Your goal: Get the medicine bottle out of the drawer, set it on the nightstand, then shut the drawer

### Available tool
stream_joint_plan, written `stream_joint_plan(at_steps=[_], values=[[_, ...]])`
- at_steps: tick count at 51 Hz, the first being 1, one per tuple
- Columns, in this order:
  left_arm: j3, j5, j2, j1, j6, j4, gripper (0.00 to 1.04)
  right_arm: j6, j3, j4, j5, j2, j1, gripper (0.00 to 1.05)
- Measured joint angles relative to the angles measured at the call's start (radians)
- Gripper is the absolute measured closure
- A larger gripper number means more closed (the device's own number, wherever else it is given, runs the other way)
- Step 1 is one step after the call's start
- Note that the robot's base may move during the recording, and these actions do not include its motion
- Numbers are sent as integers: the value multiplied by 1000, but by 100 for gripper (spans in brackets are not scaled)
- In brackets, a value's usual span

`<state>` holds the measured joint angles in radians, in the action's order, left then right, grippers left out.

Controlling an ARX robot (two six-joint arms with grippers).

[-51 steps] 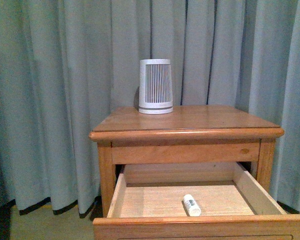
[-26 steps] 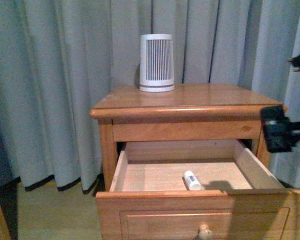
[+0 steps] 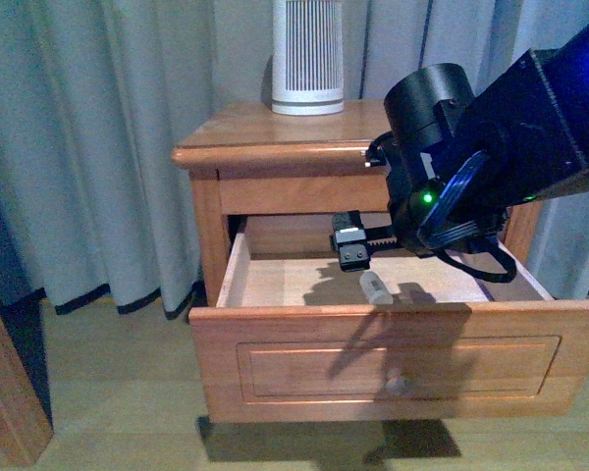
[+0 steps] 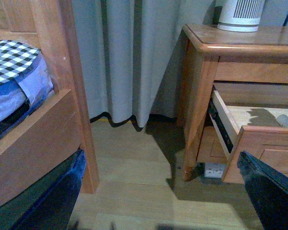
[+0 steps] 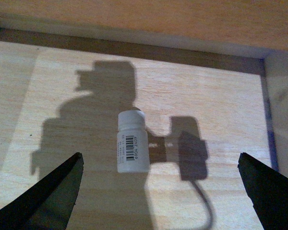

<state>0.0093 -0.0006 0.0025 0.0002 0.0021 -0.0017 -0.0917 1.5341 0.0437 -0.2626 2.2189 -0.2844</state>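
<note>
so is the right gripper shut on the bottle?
No: in the right wrist view the right gripper is open, fingers wide apart, and the medicine bottle lies untouched on the drawer floor.

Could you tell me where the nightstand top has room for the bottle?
The nightstand top is bare from the white slatted cylinder at the back to its front and left edges. Its right part is hidden behind the right arm.

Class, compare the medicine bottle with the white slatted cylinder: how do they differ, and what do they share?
The medicine bottle is far smaller than the slatted cylinder. The bottle lies flat in the drawer; the cylinder stands upright on the nightstand. The bottle bears a barcode; the cylinder, vertical slats. Both are white.
</note>
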Motion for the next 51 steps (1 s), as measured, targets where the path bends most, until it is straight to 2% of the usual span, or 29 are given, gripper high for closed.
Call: stream_joint_plan(at_steps=[12,29,34,45,48,51], values=[[0,0,0,0,0,0,7,-23,180,-33,-2,194,-2,7],[0,0,0,0,0,0,7,-31,293,-53,0,312,-14,7],[0,0,0,0,0,0,7,-41,307,-60,2,327,-15,20],[0,0,0,0,0,0,7,-67,313,-74,-7,332,-12,65],[0,0,0,0,0,0,7,-82,308,-90,-14,325,-12,73],[0,0,0,0,0,0,7,-102,295,-107,-15,310,-12,74]])
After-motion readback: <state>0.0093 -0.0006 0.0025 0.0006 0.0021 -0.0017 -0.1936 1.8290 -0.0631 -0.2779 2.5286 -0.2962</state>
